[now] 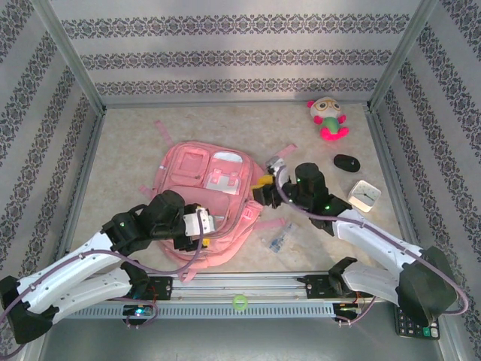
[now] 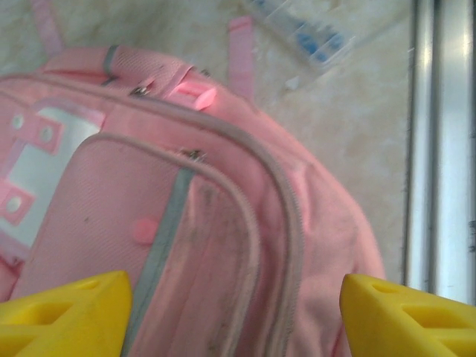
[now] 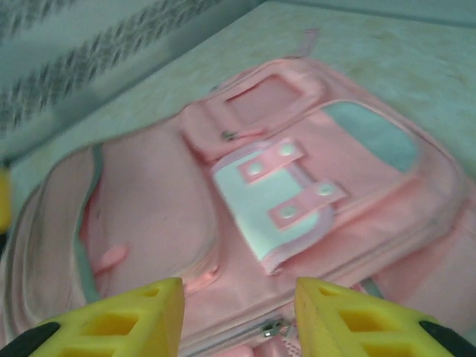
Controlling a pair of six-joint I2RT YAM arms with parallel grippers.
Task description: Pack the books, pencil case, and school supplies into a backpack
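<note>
The large pink fabric backpack [image 1: 210, 188] lies flat, front up, in the middle of the top frame on the pale mottled desk [image 1: 135, 150]. Every zip I can make out on it looks closed, so the step in hand is, by my reading, getting a compartment open before anything goes in. The left tool [image 1: 201, 229] hangs over the bag's lower edge. In the left wrist view its yellow fingers [image 2: 67, 316] stand wide apart at the bottom corners of the frame, gripping nothing, with a curved zip track [image 2: 294, 223] running up between them. The right tool [image 1: 261, 189] sits at the bag's right side. In the right wrist view its yellow fingertips [image 3: 126, 316] are parted and empty, just above a small metal zip pull [image 3: 271, 327] at the bottom centre. To do this well, one tool should pin the soft cloth close to the zip while the other pinches the pull itself, not the fabric, and draws it along the curve of the track; otherwise the limp cloth will likely bunch and drag. The bag's material looks woven and a little soiled, edged with grey piping, and it carries a smooth whitish patch [image 3: 275, 201] crossed by two pink snap tabs. The small clear plastic packet with bluish contents [image 1: 276, 237] lies thin and glossy on the desk just beside the bag's lower right.
</note>
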